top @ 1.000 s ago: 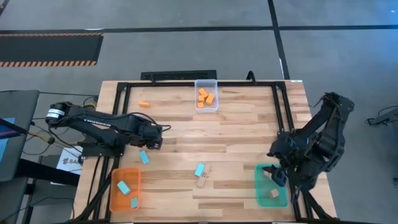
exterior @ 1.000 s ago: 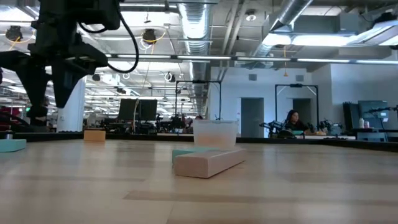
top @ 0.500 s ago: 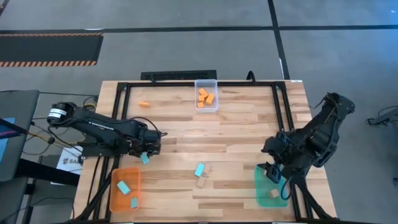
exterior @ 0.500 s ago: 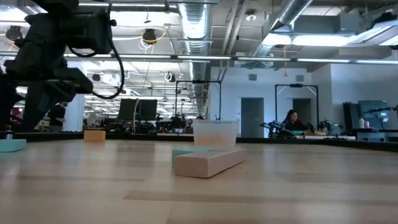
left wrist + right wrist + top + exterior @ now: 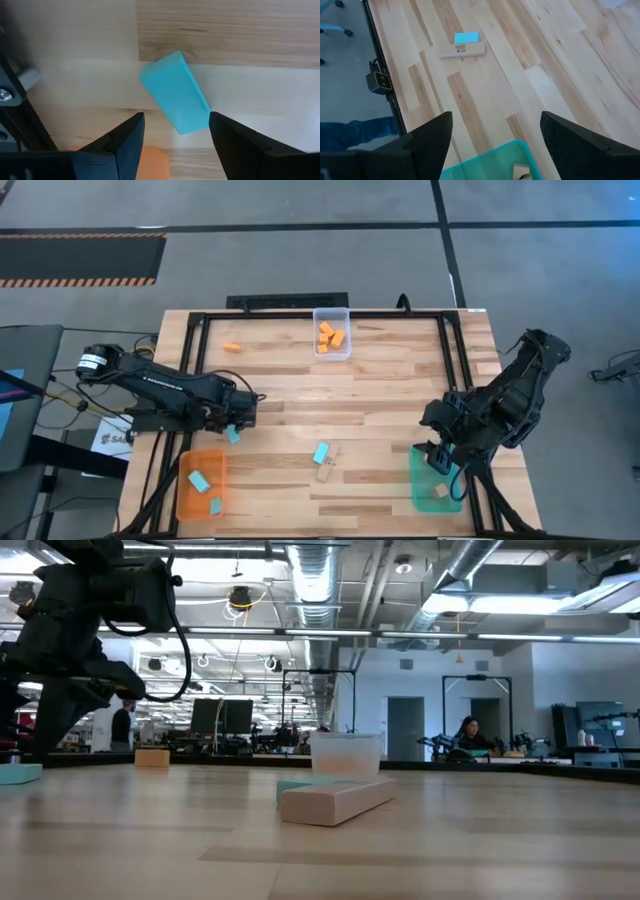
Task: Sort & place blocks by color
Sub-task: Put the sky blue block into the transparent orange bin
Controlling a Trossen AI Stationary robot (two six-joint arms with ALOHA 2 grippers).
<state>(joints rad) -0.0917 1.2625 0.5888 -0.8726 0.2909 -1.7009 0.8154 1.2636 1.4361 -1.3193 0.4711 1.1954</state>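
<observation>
A light-blue block [image 5: 175, 105] lies flat on the wooden table [image 5: 390, 395]. My left gripper [image 5: 175, 142] stands open just over it, pointing steeply down, with a finger on either side of the block's near end. In the high view this gripper [image 5: 238, 423] is left of centre, by the block [image 5: 233, 436]. My right gripper [image 5: 495, 145] hangs open and holds nothing, high over the teal tray [image 5: 420, 480], which has a tan block [image 5: 440, 491] in it. Near the table's middle, another light-blue block [image 5: 320, 452] lies beside a tan block [image 5: 326, 471].
An orange tray [image 5: 182, 492] at the near left holds two light-blue blocks. A clear tray [image 5: 332, 352] at the far edge holds several orange blocks. One orange block [image 5: 231, 347] lies loose at the far left. A black frame [image 5: 200, 330] rims the table.
My left gripper has come down toward the light-blue block and a little toward the table's near edge, rolling its wrist as it went; it stays open. My right gripper has shifted slightly over the teal tray. No block has moved.
</observation>
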